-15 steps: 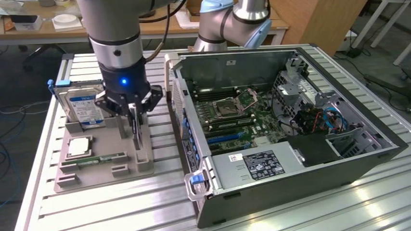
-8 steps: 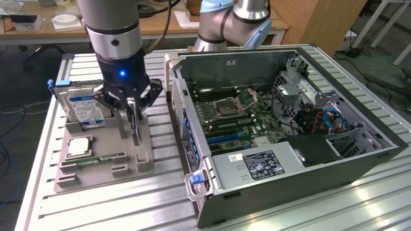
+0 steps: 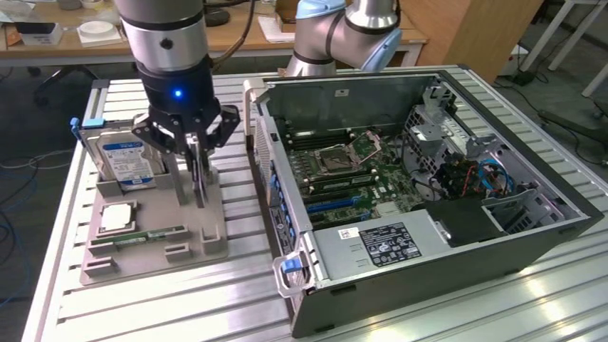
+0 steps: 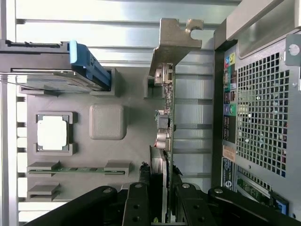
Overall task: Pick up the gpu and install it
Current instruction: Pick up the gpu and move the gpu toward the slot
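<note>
Ribbed aluminium table (image 3: pixel 142 313) fills the foreground, with wooden desks (image 3: pixel 67 48) behind at 12 o'clock in the exterior view. At 9 o'clock sits a grey tray (image 3: pixel 204 246) of parts.

Starting from the tray's left side, a hard drive (image 3: pixel 125 162) with a blue label stands upright in a slot at the 11 o'clock corner. Towards 7 o'clock lie a square processor (image 3: pixel 116 217) and 1 green memory stick (image 3: pixel 142 235).

Next comes the gripper (image 3: pixel 196 160), pointing straight down over the tray's 1 o'clock corner. Its 2 fingers (image 4: pixel 138 202) are drawn in close on the gpu (image 3: pixel 201 187), 1 on each face near the card's top edge, so the jaws stand narrow and clamp the card. The gpu hangs on edge, its lower edge clear of the tray. Its silver bracket (image 4: pixel 171 40) is at the end far from the fingers.

At 3 o'clock of the tray, just beside it, lies an open computer case (image 3: pixel 475 278). Its motherboard (image 3: pixel 366 178) faces up, and a power supply (image 3: pixel 380 242) sits at its 6 o'clock end. Behind the case, at 12 o'clock, stands 1 more robot arm (image 3: pixel 342 35).
</note>
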